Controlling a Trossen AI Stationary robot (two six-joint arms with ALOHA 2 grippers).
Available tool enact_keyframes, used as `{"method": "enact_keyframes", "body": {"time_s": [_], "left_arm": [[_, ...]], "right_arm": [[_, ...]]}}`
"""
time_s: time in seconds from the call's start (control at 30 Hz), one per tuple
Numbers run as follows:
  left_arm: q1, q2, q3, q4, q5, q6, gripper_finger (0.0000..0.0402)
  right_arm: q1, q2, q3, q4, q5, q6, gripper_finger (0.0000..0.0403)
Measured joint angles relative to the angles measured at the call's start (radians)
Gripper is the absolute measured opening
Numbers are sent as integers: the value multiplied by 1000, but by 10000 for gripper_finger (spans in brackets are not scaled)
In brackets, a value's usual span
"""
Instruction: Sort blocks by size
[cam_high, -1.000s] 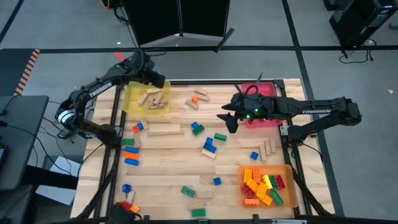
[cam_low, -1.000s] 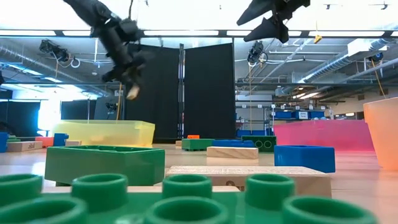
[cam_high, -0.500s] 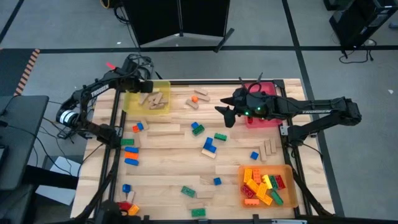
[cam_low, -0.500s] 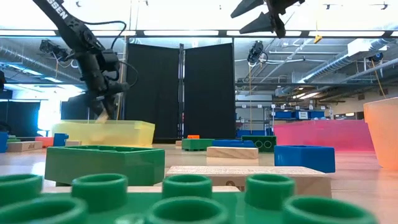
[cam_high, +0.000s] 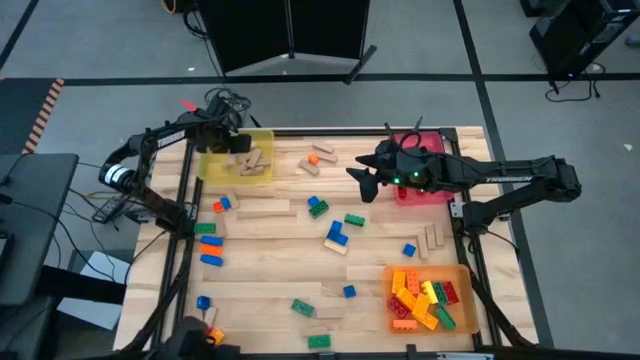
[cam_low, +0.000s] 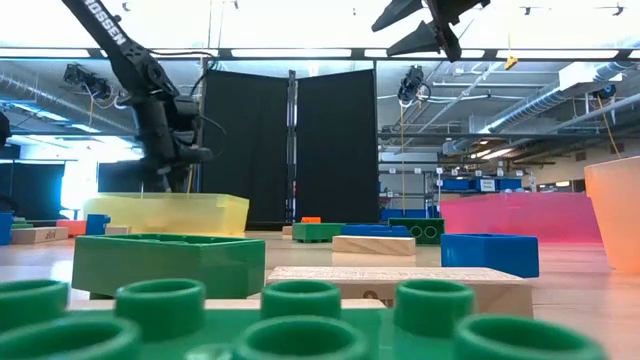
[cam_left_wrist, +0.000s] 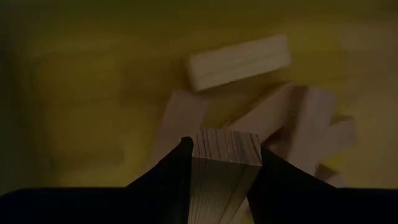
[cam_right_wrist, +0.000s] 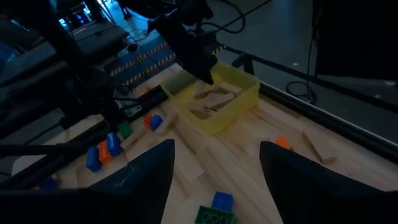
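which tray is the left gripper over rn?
The yellow tray at the table's far left corner. The left gripper, shut on a wooden block, hangs over it; red and orange trays sit on the right.

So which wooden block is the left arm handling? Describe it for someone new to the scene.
Find the yellow tray at the table's far left corner. Above it hangs the left tool, shut on a tan wooden block. Unlike the loose wooden blocks lying in the tray, this one is clamped between dark fingers.

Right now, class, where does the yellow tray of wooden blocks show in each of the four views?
High view: yellow tray at the table's far left corner, under the left gripper.
Low view: left of middle, behind the green brick.
Left wrist view: fills the picture.
Right wrist view: upper middle.
Shared landmark in all but the low view: the wooden blocks inside it.
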Motion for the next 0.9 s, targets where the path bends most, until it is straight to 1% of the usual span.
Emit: {"method": "enact_keyframes", "body": {"time_s": [0.03, 0.13, 0.2, 0.27, 0.43, 0.5, 0.7, 0.8, 0.9], "left_arm": [[-4, 19, 9, 7, -2, 2, 123], [-14, 69, 36, -38, -28, 5, 123], [-14, 101, 57, -8, -27, 5, 123], [-14, 127, 58, -31, -26, 10, 123], [-14, 156, 61, -16, -27, 29, 126], [-14, 158, 61, -16, -26, 38, 133], [-14, 159, 65, -14, 3, 38, 173], [-14, 162, 91, -36, 5, 39, 187], [-14, 162, 139, -78, 5, 38, 190]], "right_arm": [[0, 0, 0, 0, 2, 1, 250], [0, 0, 0, 0, 7, 2, 248], [0, 0, 0, 0, 7, 7, 247], [0, 0, 0, -1, 7, 21, 248], [6, 0, 0, -1, 7, 24, 246], [10, 0, 0, -2, 7, 24, 245], [10, 0, 0, -3, 7, 23, 243], [10, 0, 0, -4, 7, 23, 244], [10, 0, 0, -11, 7, 23, 242]]}}
